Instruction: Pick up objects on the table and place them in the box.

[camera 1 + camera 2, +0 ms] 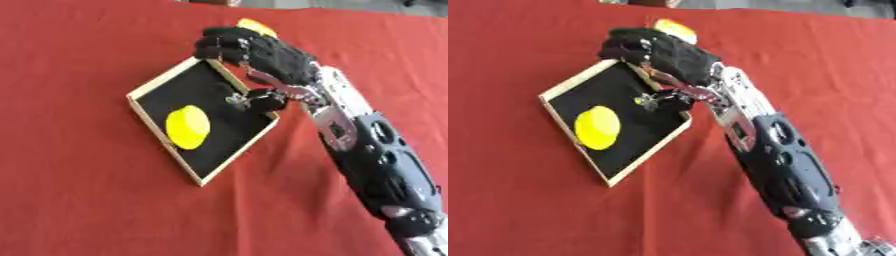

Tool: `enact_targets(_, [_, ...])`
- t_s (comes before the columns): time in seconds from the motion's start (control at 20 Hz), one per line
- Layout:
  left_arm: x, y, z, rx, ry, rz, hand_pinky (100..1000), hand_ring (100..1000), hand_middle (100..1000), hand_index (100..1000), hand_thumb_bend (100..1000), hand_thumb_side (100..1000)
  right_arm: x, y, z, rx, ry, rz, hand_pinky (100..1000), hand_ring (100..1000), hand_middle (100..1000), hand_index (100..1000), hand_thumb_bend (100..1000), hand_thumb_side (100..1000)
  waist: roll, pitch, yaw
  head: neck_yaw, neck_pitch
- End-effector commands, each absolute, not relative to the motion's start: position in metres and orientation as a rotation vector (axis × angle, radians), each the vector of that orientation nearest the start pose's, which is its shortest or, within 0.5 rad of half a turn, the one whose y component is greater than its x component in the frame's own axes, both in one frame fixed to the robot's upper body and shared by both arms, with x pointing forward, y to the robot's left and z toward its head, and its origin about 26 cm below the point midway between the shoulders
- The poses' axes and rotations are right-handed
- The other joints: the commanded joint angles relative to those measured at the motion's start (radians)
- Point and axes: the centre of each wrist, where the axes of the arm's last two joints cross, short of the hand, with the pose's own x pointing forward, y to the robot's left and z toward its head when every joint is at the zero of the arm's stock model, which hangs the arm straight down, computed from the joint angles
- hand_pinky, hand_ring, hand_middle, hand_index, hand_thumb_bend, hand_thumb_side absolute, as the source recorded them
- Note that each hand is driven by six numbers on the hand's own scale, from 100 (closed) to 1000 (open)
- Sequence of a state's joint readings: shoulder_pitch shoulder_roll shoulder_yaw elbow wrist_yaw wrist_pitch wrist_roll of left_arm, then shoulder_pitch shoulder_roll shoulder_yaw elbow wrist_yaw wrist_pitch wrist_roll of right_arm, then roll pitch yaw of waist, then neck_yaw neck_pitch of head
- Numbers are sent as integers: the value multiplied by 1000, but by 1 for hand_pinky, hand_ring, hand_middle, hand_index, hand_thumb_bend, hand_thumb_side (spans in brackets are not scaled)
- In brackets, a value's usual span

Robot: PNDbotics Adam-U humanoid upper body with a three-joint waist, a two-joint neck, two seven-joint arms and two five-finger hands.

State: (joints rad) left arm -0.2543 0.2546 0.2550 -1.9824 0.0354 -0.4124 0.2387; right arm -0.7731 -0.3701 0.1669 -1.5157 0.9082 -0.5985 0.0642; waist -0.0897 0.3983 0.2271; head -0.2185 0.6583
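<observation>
A: Cloth first. What covers the table?

B: A red tablecloth [79, 200], matte and soft-looking, filling nearly the whole view.

A: And the box?

B: One box [144, 90], a shallow rectangular tray lying askew. Its rim is thin pale wood; its floor is flat, dull black.

A: What lies inside?

B: One yellow object [188, 127], smooth, rounded and oval, resting on the black floor toward the box's left end, up against the rim.

A: Any other yellow pieces?

B: A second yellow object [675, 28], also rounded, shows just past the box's far corner. Only part of it shows; the rest is hidden behind the hand. So two yellow things in all: one in the box, one outside it.

A: How many arms?

B: One, the right arm, glossy black shells with silver joints, coming in from the lower right.

A: And its hand?

B: The right hand [262, 52] is black and sits over the box's far corner. Its fingers [219, 42] reach out to the left, nearly straight, beside the second yellow object, and the thumb hangs over the black floor. The fingers do not have hold of that object; the hand is open.
</observation>
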Motion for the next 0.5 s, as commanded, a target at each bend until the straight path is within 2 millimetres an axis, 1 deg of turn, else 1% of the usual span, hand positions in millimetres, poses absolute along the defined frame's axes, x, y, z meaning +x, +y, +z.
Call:
enact_targets(0.05, [289, 318, 200, -505, 3507, -187, 856, 698, 799, 888, 100, 719, 400, -218, 270, 975, 2570, -1595, 912, 956, 868, 913, 100, 176, 5, -29, 0, 4, -3])
enact_targets(0.2, [289, 318, 200, -502, 3508, -186, 855, 697, 799, 888, 100, 719, 400, -227, 284, 989, 2596, -1561, 912, 957, 870, 915, 100, 155, 5, -30, 1, 4, -4])
enact_targets(0.35, [289, 317, 200, -501, 3509, -184, 856, 698, 799, 888, 100, 719, 401, -241, 297, 1029, 2622, -1557, 911, 960, 873, 916, 100, 134, 5, -31, 1, 4, -5])
enact_targets(0.45, [289, 318, 200, -503, 3509, -183, 856, 697, 799, 888, 100, 719, 403, -256, 303, 1076, 2635, -1588, 910, 960, 874, 917, 100, 136, 4, -31, 0, 5, -5])
enact_targets(0.5, [289, 318, 200, -505, 3509, -181, 856, 697, 800, 888, 100, 719, 405, -265, 305, 1102, 2643, -1615, 909, 961, 875, 918, 100, 165, 3, -31, -1, 7, -6])
